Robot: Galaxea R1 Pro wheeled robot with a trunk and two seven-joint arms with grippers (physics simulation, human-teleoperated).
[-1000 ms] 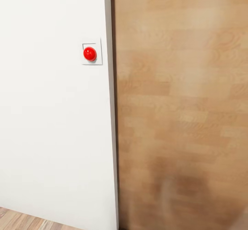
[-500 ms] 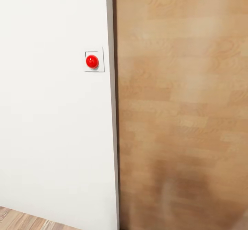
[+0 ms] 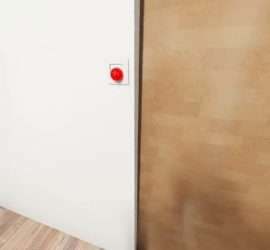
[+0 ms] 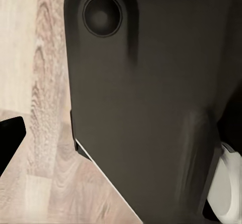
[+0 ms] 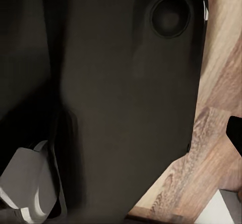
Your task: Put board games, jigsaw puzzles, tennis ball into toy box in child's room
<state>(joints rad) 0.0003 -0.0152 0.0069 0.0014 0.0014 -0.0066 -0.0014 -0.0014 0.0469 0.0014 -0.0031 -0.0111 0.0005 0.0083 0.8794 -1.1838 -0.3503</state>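
The board games, jigsaw puzzles, tennis ball, toy box, table and bed are all out of view. In the left wrist view, one dark fingertip [image 4: 9,135] pokes in over the wood floor [image 4: 45,173], beside the robot's own black body [image 4: 146,108]. The right wrist view is similar: a dark fingertip [image 5: 235,132] at the picture's edge, the black body [image 5: 111,93] close by and wood floor [image 5: 206,168] underneath. Neither view lets me judge how the jaws stand.
The head view faces a white wall [image 3: 63,130] at close range, with a red round button [image 3: 116,74] on a small square plate near its edge. A blurred wood-grain panel [image 3: 206,130] rises to the right of the wall. A strip of plank floor [image 3: 30,235] lies below.
The whole head picture has shifted, so the camera has moved. The wall edge and the red button now sit further right and lower in the picture.
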